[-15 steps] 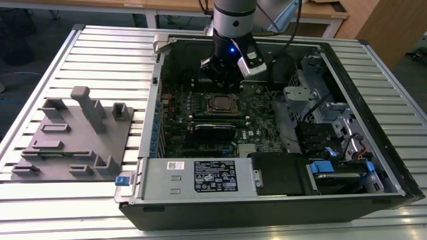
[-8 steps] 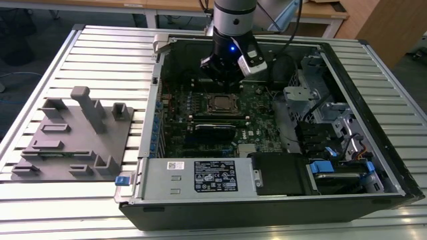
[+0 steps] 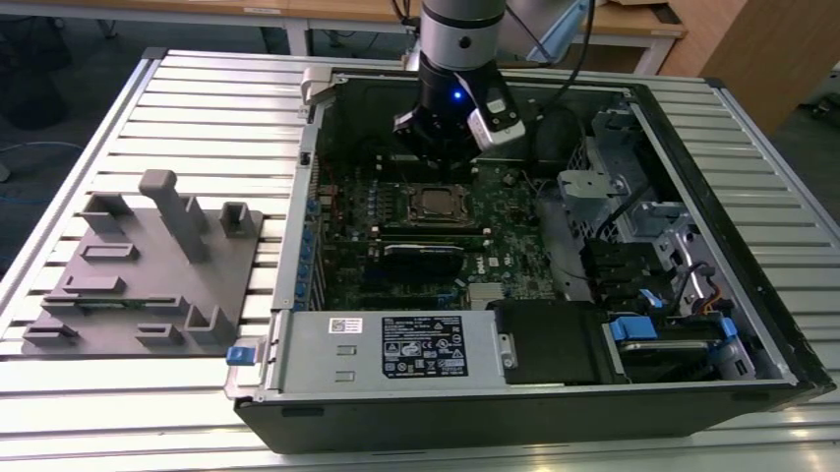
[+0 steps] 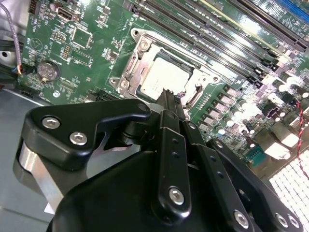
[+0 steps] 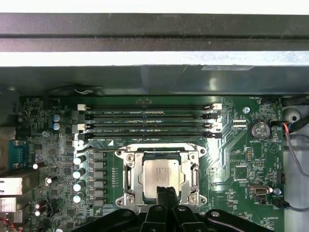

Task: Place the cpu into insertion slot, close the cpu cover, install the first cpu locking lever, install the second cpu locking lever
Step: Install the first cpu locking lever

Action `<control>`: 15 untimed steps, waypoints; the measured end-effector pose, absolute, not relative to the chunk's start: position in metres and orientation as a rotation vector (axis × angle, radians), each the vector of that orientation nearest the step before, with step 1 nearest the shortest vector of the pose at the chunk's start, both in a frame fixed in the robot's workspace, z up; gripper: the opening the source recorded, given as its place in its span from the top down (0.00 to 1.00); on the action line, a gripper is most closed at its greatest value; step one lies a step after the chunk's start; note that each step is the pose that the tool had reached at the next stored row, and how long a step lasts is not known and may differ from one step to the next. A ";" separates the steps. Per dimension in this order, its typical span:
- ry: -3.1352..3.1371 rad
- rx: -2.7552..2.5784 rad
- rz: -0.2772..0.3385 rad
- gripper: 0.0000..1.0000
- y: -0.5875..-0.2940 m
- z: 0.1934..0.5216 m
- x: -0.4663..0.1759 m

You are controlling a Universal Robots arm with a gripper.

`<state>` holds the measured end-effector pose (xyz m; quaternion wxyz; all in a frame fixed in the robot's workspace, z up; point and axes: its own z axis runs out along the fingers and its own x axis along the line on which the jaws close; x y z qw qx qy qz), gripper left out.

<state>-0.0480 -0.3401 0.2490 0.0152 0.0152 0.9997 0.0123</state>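
**Clenched gripper poised over the seated cpu**

My gripper (image 5: 166,195) is clenched, its two narrow fingers (image 4: 167,113) pressed together with nothing between them. In both wrist views its tip hangs at the edge of the insertion slot (image 5: 128,155), just above the metal rim; I cannot tell whether it touches.

The cpu (image 5: 163,175) lies flat in that slot, pale silvery face up. The cpu cover (image 5: 194,176) is down around it, so the chip shows through the cover's square window.

The slot sits on the green motherboard (image 5: 241,164), just beside the row of long black memory slots (image 5: 149,121).

In the exterior view my arm reaches down into the open computer case (image 3: 735,295), which lies on the slatted table (image 3: 197,98). The white-labelled power supply (image 3: 420,344) sits well apart from the slot.
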 end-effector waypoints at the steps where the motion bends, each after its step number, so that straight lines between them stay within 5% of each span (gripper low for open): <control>1: 3.111 0.047 0.038 0.90 -0.340 0.249 -0.048; 15: 3.112 0.047 0.038 0.90 -0.340 0.248 -0.048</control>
